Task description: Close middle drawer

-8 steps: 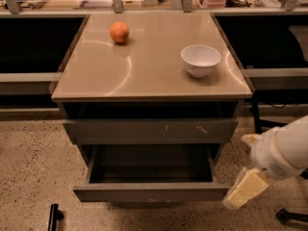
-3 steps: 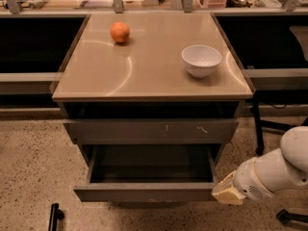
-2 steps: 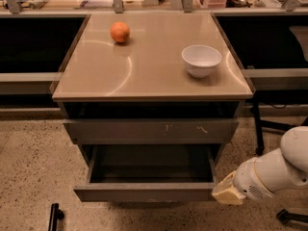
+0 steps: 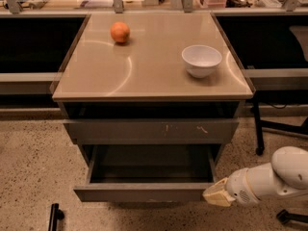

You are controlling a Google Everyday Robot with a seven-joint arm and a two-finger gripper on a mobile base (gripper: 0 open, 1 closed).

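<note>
Here, our pincer point(image 4: 217, 195) sits at the right end of the open middle drawer point(image 4: 144, 192), whose front runs leftward; the pincer is shut.

The cream-tipped gripper point(image 4: 217, 195) sits at the 3 o'clock end of the pulled-out wide grey middle drawer point(image 4: 144, 192), at its front right corner (whether it touches cannot be told). The speckled floor point(image 4: 29, 167) at 6 o'clock of the drawer front lies open, save a short black bar point(image 4: 54, 218) at 8 o'clock. At 12 o'clock the scratched grey drawer front point(image 4: 151, 130) overhangs the dark cavity, leaving a low gap. A black metal leg point(image 4: 258, 129) stands at 1 o'clock of the gripper, with bare floor between them. On the beige table point(image 4: 144, 81), a round orange fruit point(image 4: 120, 32) at 11 o'clock and a white bowl point(image 4: 201, 60) at 2 o'clock stand well apart, with a wide lane between.
</note>
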